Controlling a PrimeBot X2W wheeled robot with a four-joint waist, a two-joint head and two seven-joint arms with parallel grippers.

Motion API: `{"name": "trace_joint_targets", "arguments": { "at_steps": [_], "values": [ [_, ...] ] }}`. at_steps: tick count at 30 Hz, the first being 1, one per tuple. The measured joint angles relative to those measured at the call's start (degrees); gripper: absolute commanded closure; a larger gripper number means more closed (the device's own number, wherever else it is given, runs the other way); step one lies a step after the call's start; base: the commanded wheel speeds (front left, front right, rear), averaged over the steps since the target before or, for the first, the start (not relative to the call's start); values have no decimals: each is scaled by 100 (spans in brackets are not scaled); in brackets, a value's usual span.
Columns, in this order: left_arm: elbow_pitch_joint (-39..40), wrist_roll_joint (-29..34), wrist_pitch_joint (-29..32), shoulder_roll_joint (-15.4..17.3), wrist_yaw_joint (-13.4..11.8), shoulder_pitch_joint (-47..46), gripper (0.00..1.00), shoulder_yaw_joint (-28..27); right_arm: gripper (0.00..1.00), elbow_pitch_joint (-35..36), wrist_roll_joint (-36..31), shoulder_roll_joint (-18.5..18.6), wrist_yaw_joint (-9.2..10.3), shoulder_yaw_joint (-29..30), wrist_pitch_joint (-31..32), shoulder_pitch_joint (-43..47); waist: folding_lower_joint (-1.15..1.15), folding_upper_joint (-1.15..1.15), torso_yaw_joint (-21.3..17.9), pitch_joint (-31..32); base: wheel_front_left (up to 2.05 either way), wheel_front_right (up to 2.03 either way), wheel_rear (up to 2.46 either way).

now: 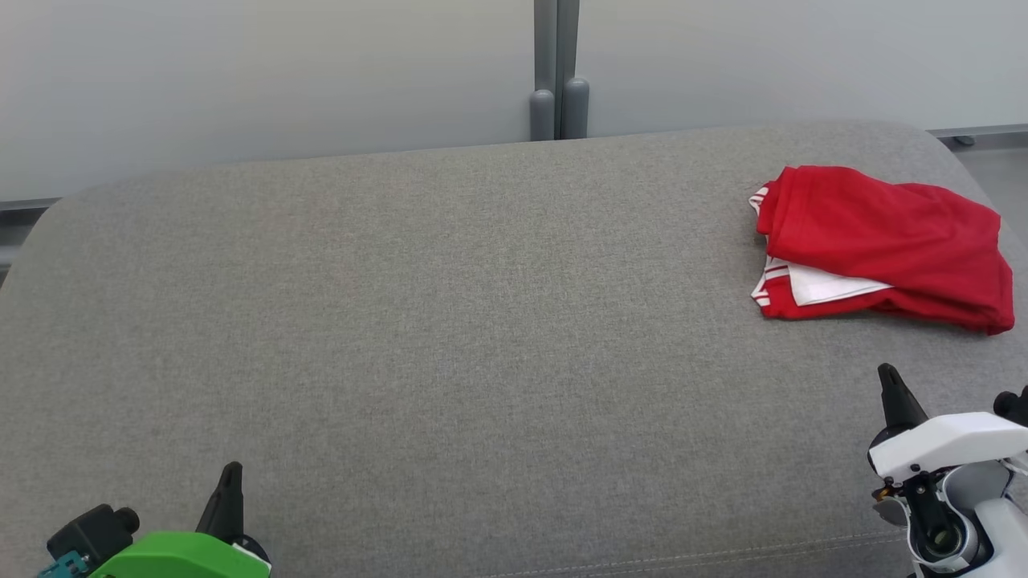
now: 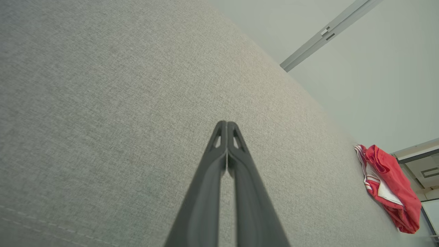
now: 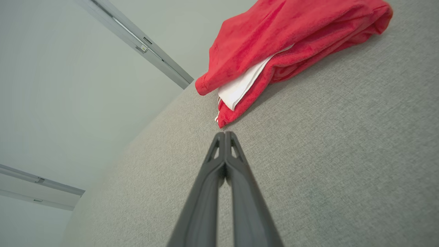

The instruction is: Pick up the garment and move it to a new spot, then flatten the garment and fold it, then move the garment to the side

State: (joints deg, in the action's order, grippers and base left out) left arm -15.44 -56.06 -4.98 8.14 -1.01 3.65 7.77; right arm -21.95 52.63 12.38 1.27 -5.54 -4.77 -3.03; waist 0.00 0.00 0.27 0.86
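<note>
The garment (image 1: 883, 245) is red with white trim and lies folded in a loose stack at the far right of the grey fabric surface (image 1: 450, 321). In the left wrist view the garment (image 2: 389, 187) is small at the right edge; in the right wrist view the garment (image 3: 291, 48) lies just beyond my fingertips. My right gripper (image 1: 887, 377) sits at the lower right, a short way in front of the garment, shut and empty, its tips pressed together (image 3: 225, 134). My left gripper (image 1: 231, 470) rests at the lower left, far from the garment, also shut on nothing (image 2: 226, 123).
The grey surface has rounded far corners and a stitched front seam (image 1: 723, 554). A pale wall with a grey vertical post (image 1: 558, 72) stands behind it. The right edge of the surface falls away close to the garment.
</note>
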Motion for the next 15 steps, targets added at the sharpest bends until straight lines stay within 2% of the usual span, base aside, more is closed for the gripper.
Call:
{"name": "trace_joint_targets", "arguments": {
  "at_steps": [15],
  "values": [
    [-12,-887,297,-149,200,-169,100,-305,100,122,996,-256,-204,363,294,-8,0,0,-7,-26,0,0,0]
  ]
}}
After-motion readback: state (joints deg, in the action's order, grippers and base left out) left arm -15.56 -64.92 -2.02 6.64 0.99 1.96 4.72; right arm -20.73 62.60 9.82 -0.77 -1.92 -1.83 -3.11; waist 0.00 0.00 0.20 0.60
